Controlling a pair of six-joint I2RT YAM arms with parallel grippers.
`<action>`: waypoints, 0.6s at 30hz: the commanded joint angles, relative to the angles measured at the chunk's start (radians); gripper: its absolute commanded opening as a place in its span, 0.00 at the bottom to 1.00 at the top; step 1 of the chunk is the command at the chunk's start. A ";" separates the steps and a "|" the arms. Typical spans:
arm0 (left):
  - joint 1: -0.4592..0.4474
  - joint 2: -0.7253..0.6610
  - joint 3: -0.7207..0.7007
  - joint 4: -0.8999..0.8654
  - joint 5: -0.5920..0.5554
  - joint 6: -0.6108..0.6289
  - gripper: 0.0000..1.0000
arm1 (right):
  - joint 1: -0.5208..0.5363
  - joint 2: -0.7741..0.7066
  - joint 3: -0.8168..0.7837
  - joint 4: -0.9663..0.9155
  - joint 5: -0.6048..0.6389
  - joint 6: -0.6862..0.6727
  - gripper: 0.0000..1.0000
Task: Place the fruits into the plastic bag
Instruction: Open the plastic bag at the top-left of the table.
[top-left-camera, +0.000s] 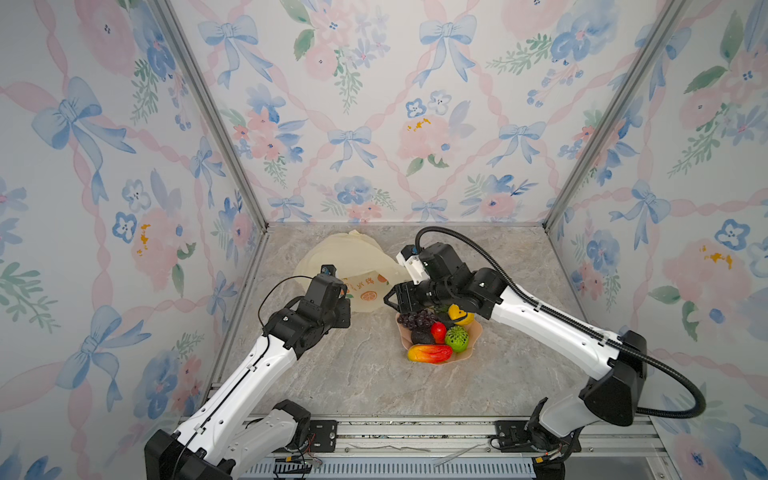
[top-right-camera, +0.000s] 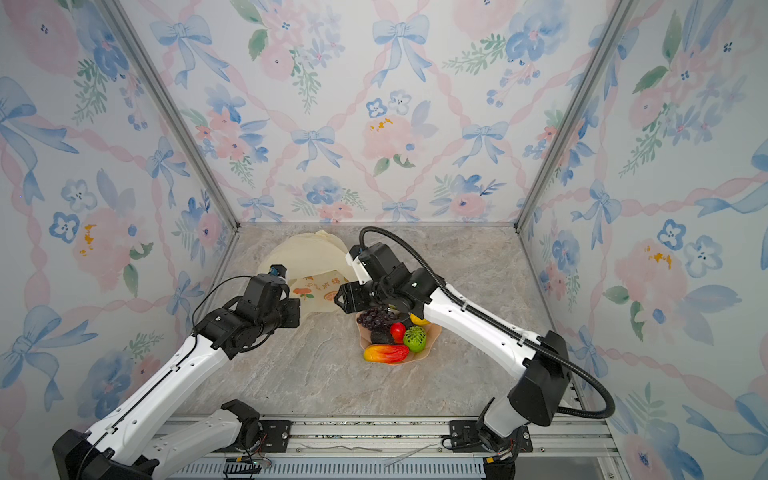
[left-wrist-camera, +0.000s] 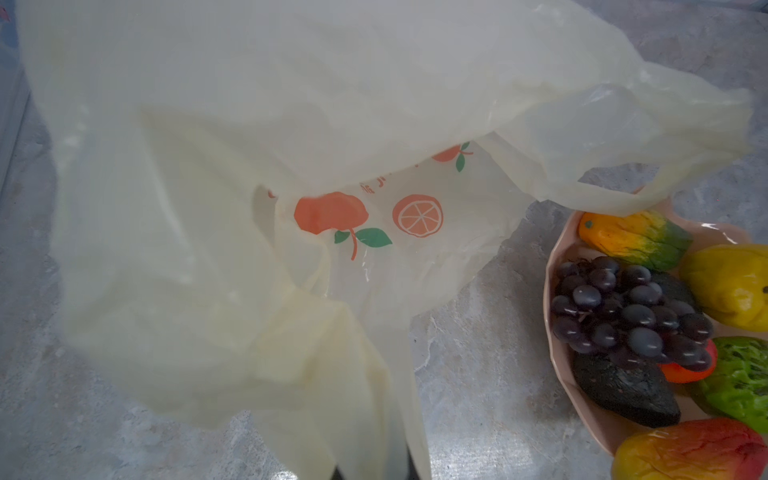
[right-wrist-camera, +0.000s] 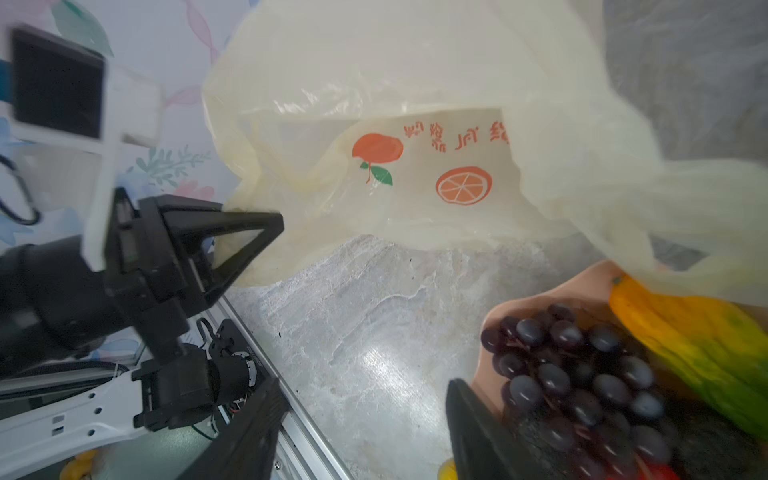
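The pale-yellow plastic bag (top-left-camera: 353, 257) with orange-slice print lies at the back of the table, its mouth lifted. My left gripper (left-wrist-camera: 374, 473) is shut on a fold of the bag's edge; the film runs down between its jaws. From the right wrist view its black fingers (right-wrist-camera: 266, 224) pinch that edge. The fruits sit in a pink dish (top-left-camera: 477, 329): grape bunch (top-left-camera: 417, 319), dark avocado (top-left-camera: 422, 336), bumpy green ball (top-left-camera: 456, 337), red-yellow mango (top-left-camera: 430, 353), yellow citrus (top-left-camera: 461, 314), orange-green mango (left-wrist-camera: 631, 239). My right gripper (right-wrist-camera: 357, 432) hangs open and empty between the bag's mouth and the grapes (right-wrist-camera: 582, 374).
Floral walls with metal posts close in the table on three sides. An aluminium rail (top-left-camera: 415, 432) runs along the front edge. The right arm reaches over the back part of the dish. Bare marble (top-left-camera: 353, 374) lies in front of the bag and dish.
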 joint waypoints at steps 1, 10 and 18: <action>-0.007 -0.030 -0.009 -0.012 0.017 -0.026 0.00 | 0.012 0.104 0.005 0.082 -0.024 0.078 0.57; -0.072 -0.037 -0.040 -0.013 0.041 -0.077 0.00 | -0.054 0.389 0.201 0.213 0.051 0.083 0.10; -0.161 -0.030 -0.115 -0.012 0.009 -0.155 0.00 | -0.149 0.517 0.415 0.248 0.054 0.079 0.10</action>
